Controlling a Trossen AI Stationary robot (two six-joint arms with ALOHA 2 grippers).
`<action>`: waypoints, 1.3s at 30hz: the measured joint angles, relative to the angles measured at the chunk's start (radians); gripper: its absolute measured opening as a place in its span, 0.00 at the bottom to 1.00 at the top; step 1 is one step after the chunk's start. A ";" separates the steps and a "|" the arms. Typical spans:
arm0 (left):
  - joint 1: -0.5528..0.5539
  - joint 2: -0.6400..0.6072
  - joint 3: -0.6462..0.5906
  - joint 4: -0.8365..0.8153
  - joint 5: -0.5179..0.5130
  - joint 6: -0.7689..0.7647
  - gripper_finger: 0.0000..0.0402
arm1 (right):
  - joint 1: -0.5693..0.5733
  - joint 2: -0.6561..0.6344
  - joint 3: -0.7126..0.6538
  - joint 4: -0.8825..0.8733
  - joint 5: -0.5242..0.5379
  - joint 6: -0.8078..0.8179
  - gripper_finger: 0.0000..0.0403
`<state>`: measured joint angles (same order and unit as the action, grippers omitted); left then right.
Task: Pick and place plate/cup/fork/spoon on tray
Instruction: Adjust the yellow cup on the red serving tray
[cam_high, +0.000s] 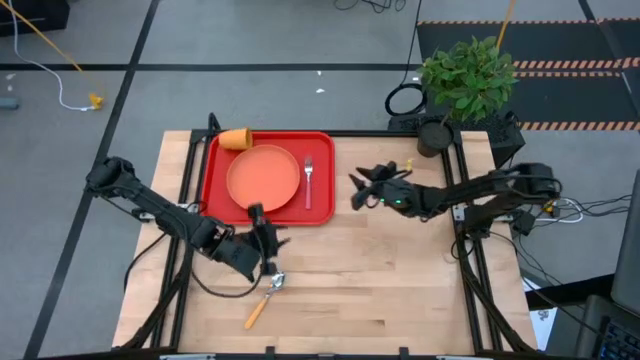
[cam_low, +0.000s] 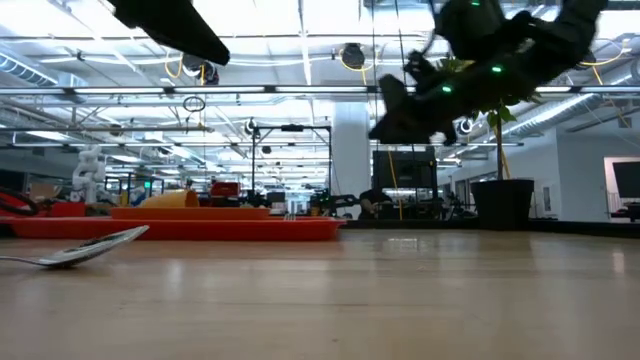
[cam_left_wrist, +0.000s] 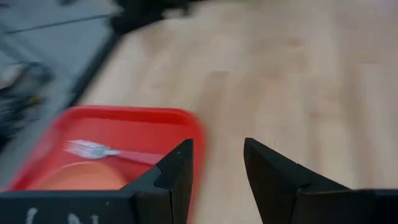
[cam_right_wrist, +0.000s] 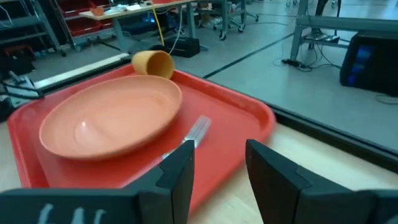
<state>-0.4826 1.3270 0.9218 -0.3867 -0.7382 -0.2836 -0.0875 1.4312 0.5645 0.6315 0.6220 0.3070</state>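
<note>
The red tray (cam_high: 318, 140) lies at the table's far left. The orange plate (cam_high: 263, 177) lies flat in it, and the pink-handled fork (cam_high: 309, 180) lies beside the plate on the tray floor. The yellow-orange cup (cam_high: 235, 138) lies on its side at the tray's far left corner. The spoon (cam_high: 265, 298) lies on the table near the front, silver bowl toward the tray. My left gripper (cam_high: 260, 228) is open and empty, above the tray's near edge and over the spoon's bowl end. My right gripper (cam_high: 357, 190) is open and empty in the air right of the tray.
A potted plant (cam_high: 465, 75) in a dark pot (cam_high: 437, 135) stands at the table's far right corner. Bare wood (cam_high: 400, 290) stretches across the table's near and right parts. The room with shelves and benches shows beyond the table.
</note>
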 joint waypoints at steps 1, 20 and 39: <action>0.022 -0.005 0.002 -0.014 -0.028 -0.003 0.36 | 0.000 -0.027 -0.031 0.000 -0.005 0.006 0.34; 1.067 0.093 0.135 -0.271 0.208 -0.112 0.36 | -0.014 -0.172 -0.263 0.100 -0.125 0.149 0.34; 1.150 0.482 0.340 -0.363 0.064 -0.079 0.36 | -0.135 -0.168 -0.263 0.135 -0.287 0.046 0.34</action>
<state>0.6670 1.8088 1.2617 -0.7492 -0.6746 -0.3630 -0.2229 1.2633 0.3016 0.7667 0.3347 0.3533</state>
